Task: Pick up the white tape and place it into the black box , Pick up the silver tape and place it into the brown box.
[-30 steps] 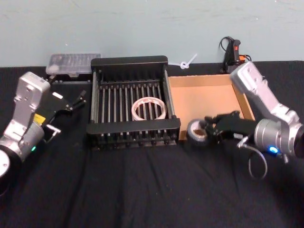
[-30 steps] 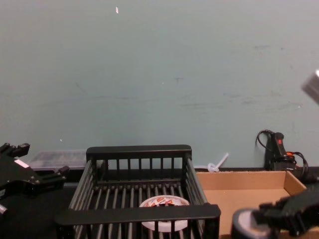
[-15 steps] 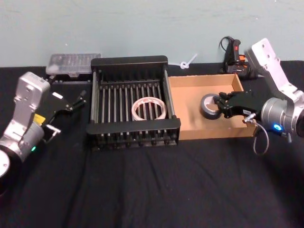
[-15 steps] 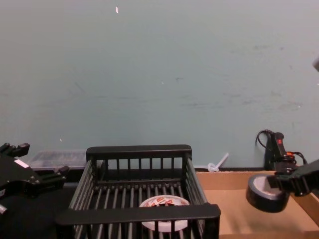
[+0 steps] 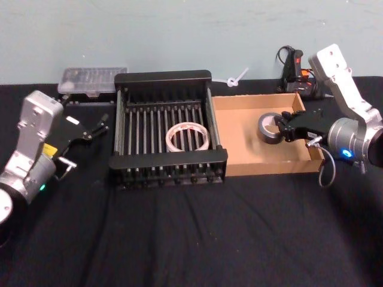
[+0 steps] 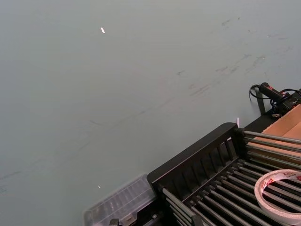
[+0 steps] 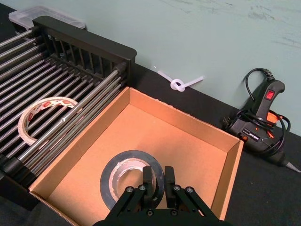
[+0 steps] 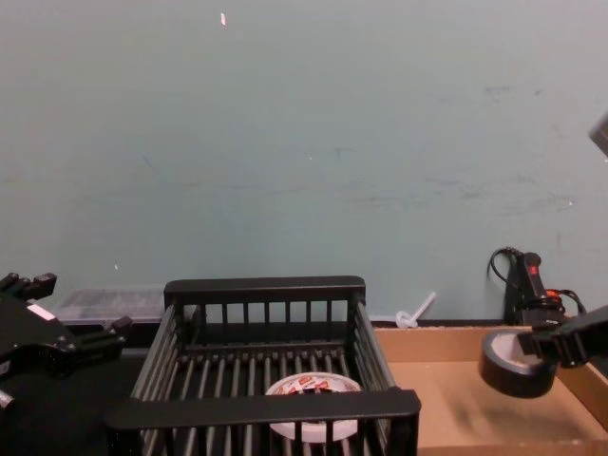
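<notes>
The silver tape [image 5: 270, 129] hangs tilted a little above the floor of the brown box [image 5: 242, 133], with my right gripper [image 5: 286, 127] shut on its rim. In the right wrist view the fingers [image 7: 154, 178] pinch the near side of the grey roll [image 7: 114, 176] over the cardboard floor [image 7: 160, 136]. The chest view shows the roll [image 8: 513, 369] clear of the box bottom [image 8: 446, 404]. The white tape [image 5: 187, 136] lies flat on the slats of the black box [image 5: 170, 158]. My left gripper [image 5: 90, 130] is parked open, left of the crate.
A clear plastic case [image 5: 91, 79] lies behind the crate's left corner. A glue gun [image 5: 294, 67] with its cord and a white zip tie [image 5: 236, 78] lie behind the brown box. Black cloth covers the table's front half.
My right gripper carried the silver tape from the front wall of the brown box, and now holds it farther back inside. The left arm stayed still.
</notes>
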Robot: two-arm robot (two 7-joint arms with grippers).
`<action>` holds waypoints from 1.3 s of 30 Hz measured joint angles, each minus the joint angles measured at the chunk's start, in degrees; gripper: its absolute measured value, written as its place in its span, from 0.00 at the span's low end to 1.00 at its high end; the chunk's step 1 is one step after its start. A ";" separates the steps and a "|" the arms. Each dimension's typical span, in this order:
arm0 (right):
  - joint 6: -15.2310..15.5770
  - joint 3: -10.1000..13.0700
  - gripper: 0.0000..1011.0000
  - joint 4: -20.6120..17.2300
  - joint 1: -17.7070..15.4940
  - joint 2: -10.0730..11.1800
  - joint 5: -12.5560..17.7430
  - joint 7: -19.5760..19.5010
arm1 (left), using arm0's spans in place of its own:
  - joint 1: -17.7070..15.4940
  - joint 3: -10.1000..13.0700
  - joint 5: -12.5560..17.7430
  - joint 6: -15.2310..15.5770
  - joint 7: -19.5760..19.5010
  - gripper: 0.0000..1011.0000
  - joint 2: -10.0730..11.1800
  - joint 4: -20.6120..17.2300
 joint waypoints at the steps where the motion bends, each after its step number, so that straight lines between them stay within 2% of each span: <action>1: 0.00 -0.01 0.16 -0.04 0.00 0.02 0.01 0.00 | 0.00 0.00 0.00 0.00 0.00 0.99 0.00 0.00; 14: 0.01 -0.08 0.16 -0.28 -0.03 0.14 0.06 0.03 | 0.00 0.00 0.00 0.00 0.00 0.99 0.00 0.00; 16: 0.01 -0.09 0.19 -0.31 -0.04 0.15 0.07 0.04 | 0.00 0.00 0.00 0.00 0.01 0.99 0.00 0.00; 17: 0.02 -0.10 0.25 -0.32 -0.05 0.16 0.08 0.04 | 0.00 0.00 0.00 0.00 0.00 0.99 0.00 0.00; 23: 0.03 -0.14 0.40 -0.35 -0.07 0.18 0.10 0.06 | 0.00 0.00 0.00 0.00 0.00 0.99 0.00 0.00; 24: 0.04 -0.14 0.46 -0.36 -0.08 0.19 0.11 0.07 | 0.00 0.00 0.00 0.00 0.01 0.99 0.00 0.00; 27: 0.05 -0.14 0.56 -0.38 -0.09 0.21 0.11 0.09 | 0.00 0.00 0.00 0.00 0.00 0.99 0.00 0.00; 30: 0.07 -0.14 0.62 -0.40 -0.09 0.21 0.13 0.10 | 0.00 0.00 0.00 0.00 0.00 0.99 0.00 0.00; 31: 0.07 -0.14 0.68 -0.40 -0.10 0.22 0.13 0.11 | 0.00 0.00 0.00 0.00 0.00 0.99 0.00 0.00; 39: 0.08 -0.14 0.90 -0.41 -0.10 0.22 0.16 0.11 | 0.00 0.00 0.00 0.00 0.00 0.99 0.00 0.00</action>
